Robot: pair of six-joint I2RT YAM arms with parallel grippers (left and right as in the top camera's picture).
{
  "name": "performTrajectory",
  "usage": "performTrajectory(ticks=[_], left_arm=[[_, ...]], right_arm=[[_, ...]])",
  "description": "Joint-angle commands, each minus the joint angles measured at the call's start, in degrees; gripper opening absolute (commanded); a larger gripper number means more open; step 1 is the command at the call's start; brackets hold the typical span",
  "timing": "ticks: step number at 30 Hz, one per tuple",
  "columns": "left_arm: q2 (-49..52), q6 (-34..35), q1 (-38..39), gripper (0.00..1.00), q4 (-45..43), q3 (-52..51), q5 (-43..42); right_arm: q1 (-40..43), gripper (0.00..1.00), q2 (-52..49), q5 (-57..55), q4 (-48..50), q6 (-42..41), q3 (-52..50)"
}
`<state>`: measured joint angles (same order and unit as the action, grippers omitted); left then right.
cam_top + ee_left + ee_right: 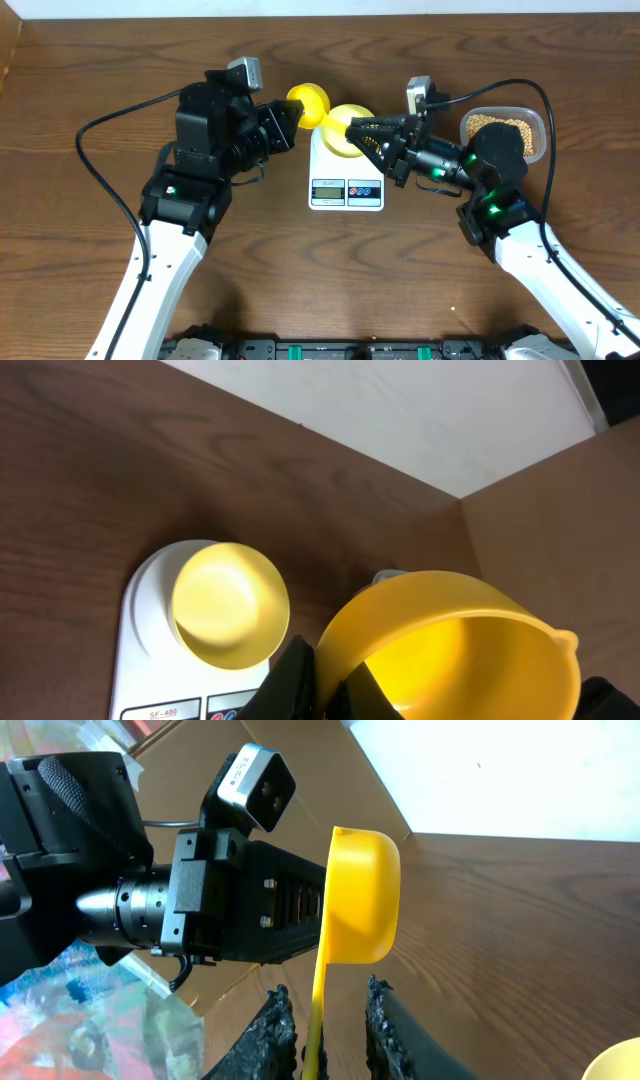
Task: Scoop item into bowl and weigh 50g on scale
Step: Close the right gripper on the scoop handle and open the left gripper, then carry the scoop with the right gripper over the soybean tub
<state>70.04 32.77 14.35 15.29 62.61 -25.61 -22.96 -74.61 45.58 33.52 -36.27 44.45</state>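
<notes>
Bowl sits near scale's back edge; left hand pinches scoop, right hand spread around handle.

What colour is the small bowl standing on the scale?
Pale yellow. The bowl shows best in the left wrist view, on the white scale.

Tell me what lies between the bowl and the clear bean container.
Overhead, the right gripper and its wrist fill that stretch, ending over the bowl.
</notes>
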Motion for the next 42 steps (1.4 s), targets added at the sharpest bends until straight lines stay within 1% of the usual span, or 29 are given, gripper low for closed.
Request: performTrajectory(ticks=[1, 5, 18, 26, 30, 31, 42], left_arm=[[0.31, -0.50, -0.13, 0.07, 0.11, 0.83, -1.01], [0.31, 0.98, -0.13, 0.07, 0.00, 0.83, -0.98], [0.33, 0.50, -0.15, 0.08, -0.11, 0.83, -0.96], [0.33, 0.50, -0.15, 0.07, -0.11, 0.83, -0.96], [0.33, 0.50, -0.15, 0.08, -0.11, 0.83, -0.96], [0.33, 0.50, -0.15, 0.07, -0.11, 0.83, -0.96], [0.33, 0.50, -0.15, 0.09, -0.11, 0.83, -0.94]], right_arm=[[-0.39, 0.22, 0.46, -0.17, 0.11, -1.46, 0.79], [-0.68, 0.22, 0.46, 0.04, 0.09, -2.51, 0.79], [-1.40, 0.22, 0.46, 1.51, -0.02, -3.13, 0.79], [-1.40, 0.13, 0.46, 1.51, -0.09, -3.13, 0.79], [-1.40, 0.06, 0.46, 1.51, -0.09, -3.13, 0.79], [-1.42, 0.02, 0.46, 1.51, -0.09, -3.13, 0.79], [-1.42, 0.01, 0.46, 1.44, -0.07, -3.13, 0.79]])
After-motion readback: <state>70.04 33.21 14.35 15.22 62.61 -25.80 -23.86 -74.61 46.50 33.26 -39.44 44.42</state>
